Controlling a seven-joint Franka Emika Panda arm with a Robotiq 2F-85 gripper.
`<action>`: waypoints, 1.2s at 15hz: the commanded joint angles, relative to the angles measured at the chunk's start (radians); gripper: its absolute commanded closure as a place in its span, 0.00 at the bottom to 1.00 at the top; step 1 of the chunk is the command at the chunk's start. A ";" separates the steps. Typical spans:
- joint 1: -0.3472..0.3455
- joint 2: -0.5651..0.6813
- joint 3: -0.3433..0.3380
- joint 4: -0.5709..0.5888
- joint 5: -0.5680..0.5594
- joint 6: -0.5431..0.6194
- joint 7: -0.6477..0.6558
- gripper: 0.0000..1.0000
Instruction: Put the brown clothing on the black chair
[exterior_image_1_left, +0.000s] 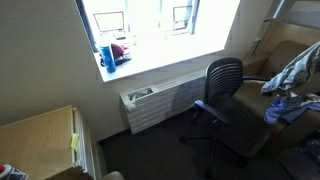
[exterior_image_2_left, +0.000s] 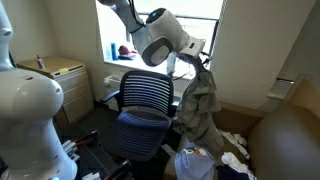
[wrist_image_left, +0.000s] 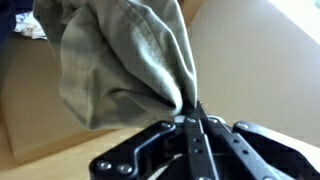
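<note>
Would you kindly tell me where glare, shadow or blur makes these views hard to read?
In both exterior views the window is blown out to white; in an exterior view the black chair sits in dim shadow, its detail lost; in the wrist view the brown clothing, pinched in the shut tool, looks soft and slightly blurred, with glare at the upper right.

No legible text, label, brand or number anywhere (all surfaces too small or blurred)
</note>
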 joint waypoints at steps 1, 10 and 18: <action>-0.174 -0.217 0.184 -0.071 -0.058 -0.134 -0.134 1.00; -0.378 -0.394 0.423 -0.090 -0.074 -0.635 -0.203 0.99; -0.304 -0.367 0.443 -0.131 0.025 -0.703 -0.296 1.00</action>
